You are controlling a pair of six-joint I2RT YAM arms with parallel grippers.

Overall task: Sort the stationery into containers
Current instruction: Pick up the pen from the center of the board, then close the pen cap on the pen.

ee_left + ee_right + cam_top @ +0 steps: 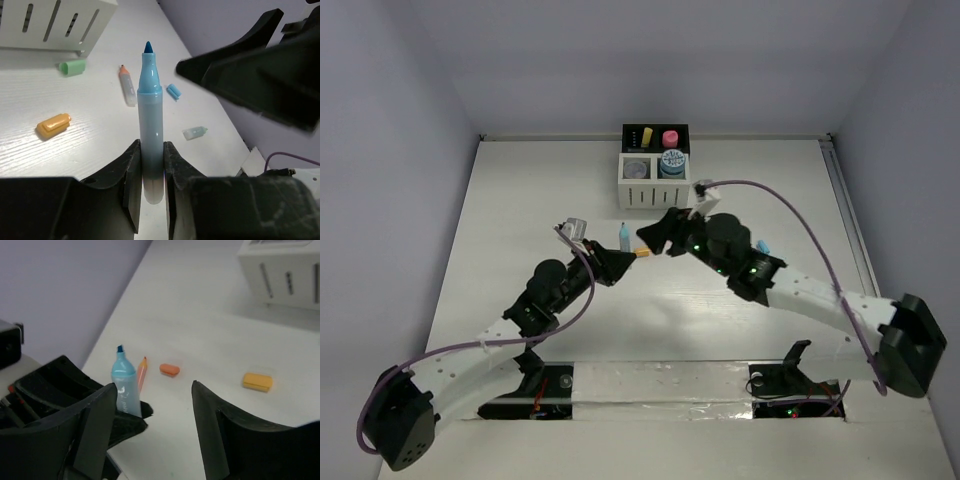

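My left gripper (617,260) (151,150) is shut on an uncapped light-blue marker (150,120), held upright with its tip up; the marker also shows in the top view (623,236) and the right wrist view (123,382). My right gripper (658,232) (154,387) is open and empty, right beside the marker, jaws wide apart. The organiser (655,190) stands at the far middle, with yellow stubs (645,135), a pink stub (670,137) and a blue-white roll (672,161) inside. Its white slatted wall shows in both wrist views (50,25) (285,275).
Loose on the table: a yellow-orange stub (53,125) (258,381), a green stub (72,67), an orange-tipped pen (126,86) (141,374), an orange stub (169,370) (642,254), a small blue cap (173,91) (762,245) and a clear marker (195,132).
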